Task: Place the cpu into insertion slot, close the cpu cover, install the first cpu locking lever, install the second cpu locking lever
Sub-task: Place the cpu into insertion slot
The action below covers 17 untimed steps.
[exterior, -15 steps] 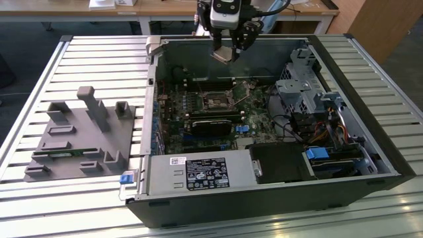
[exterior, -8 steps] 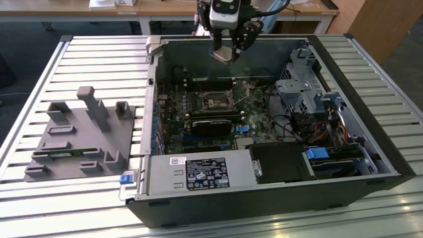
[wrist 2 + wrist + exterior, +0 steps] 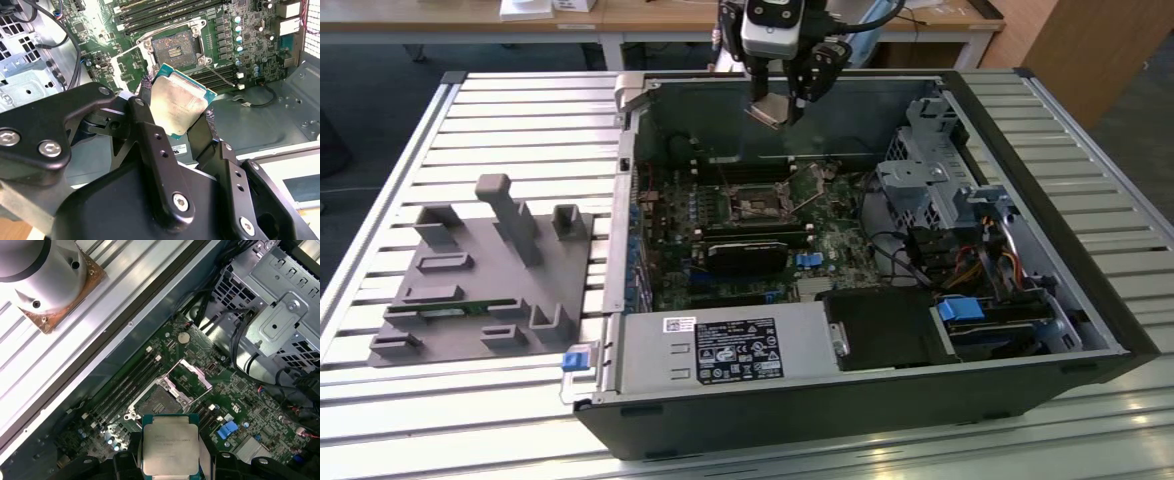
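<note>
A slatted metal table [image 3: 520,130] carries an open computer case [image 3: 854,400] lying on its side, with a grey fixture tray [image 3: 480,290] close beside it on the exterior view's left. The arm reaches down from above the far wall of the case, its wrist high and its gripper [image 3: 781,110] hanging clear over the interior, touching nothing inside. In the case lies the green circuit board [image 3: 250,395], with a metal drive cage [image 3: 934,180] off to one side of the tool.

The two black fingers [image 3: 150,130] are closed in on the cpu [image 3: 177,105], clamping it by opposite edges, its dull silver face turned outward and the chip tilted rather than level. Below the gripper and well apart from it, the insertion slot [image 3: 155,402] sits bare, its dark centre showing. The cpu cover [image 3: 196,371] stands swung up just beside the slot, on the side toward the metal drive cage.
</note>
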### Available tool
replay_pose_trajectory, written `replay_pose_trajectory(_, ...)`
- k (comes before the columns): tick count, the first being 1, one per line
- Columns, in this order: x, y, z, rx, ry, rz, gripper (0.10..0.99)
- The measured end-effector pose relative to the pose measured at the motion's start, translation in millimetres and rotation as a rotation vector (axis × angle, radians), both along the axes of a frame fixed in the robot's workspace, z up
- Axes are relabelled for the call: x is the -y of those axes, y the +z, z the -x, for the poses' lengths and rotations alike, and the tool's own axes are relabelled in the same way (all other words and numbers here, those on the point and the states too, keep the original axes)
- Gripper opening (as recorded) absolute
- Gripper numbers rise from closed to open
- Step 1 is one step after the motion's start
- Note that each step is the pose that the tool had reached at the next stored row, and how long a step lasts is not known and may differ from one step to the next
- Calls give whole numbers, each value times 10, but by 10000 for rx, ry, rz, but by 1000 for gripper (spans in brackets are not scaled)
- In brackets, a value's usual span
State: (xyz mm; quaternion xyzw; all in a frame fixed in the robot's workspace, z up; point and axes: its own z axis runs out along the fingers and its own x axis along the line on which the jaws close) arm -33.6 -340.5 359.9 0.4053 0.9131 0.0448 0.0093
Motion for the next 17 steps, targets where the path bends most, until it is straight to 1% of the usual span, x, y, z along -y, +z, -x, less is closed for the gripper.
replay_pose_trajectory(17,0,0,0,0,-302,0,537)
